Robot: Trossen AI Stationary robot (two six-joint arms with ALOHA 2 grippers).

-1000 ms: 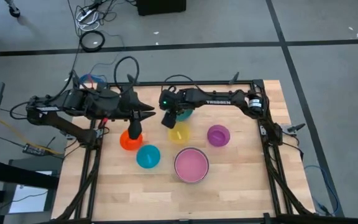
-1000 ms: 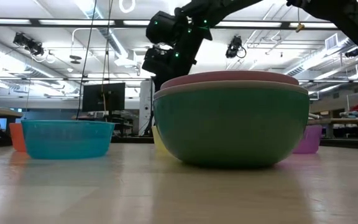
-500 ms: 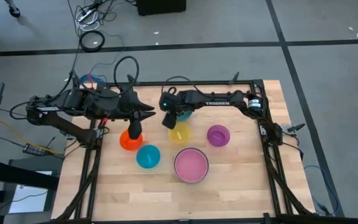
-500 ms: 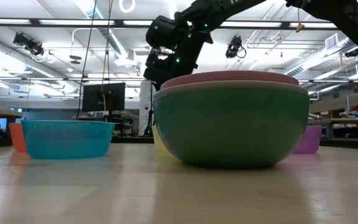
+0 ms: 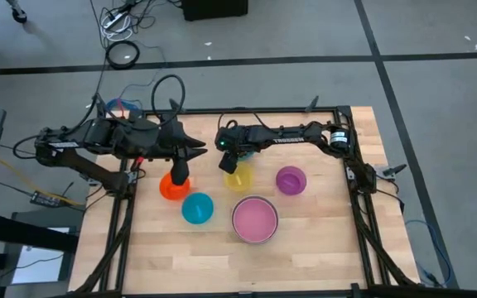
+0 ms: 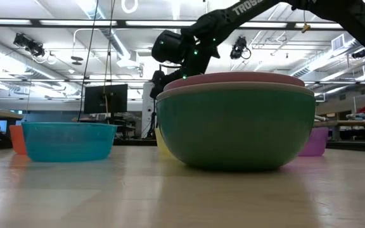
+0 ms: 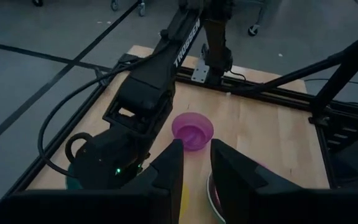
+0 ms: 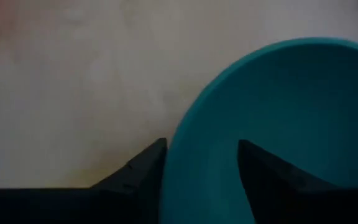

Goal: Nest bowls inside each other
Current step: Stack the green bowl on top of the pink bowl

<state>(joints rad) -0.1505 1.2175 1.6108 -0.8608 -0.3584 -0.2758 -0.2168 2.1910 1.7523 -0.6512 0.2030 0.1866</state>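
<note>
My right gripper [image 8: 197, 163] straddles the teal bowl's [image 8: 278, 130] rim, fingers apart, one inside and one outside, at the table's [image 5: 305, 248] back. My left gripper [image 5: 180, 170] hovers over the orange bowl [image 5: 171, 189], fingers slightly parted.

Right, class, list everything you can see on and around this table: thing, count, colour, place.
Green bowl: one, largest, nearest the low camera.
Pink bowl: one, nested inside the green bowl.
Light blue bowl: one, beside the green bowl, on the left arm's side.
Orange bowl: one, below the left tool.
Yellow bowl: one, mid-table.
Purple bowl: one, beside the yellow bowl.
Teal bowl: one, at the right tool.
Table: one, pale wood.
Left tool: dark, open.
Right tool: dark, open, astride the teal bowl's rim.
</note>
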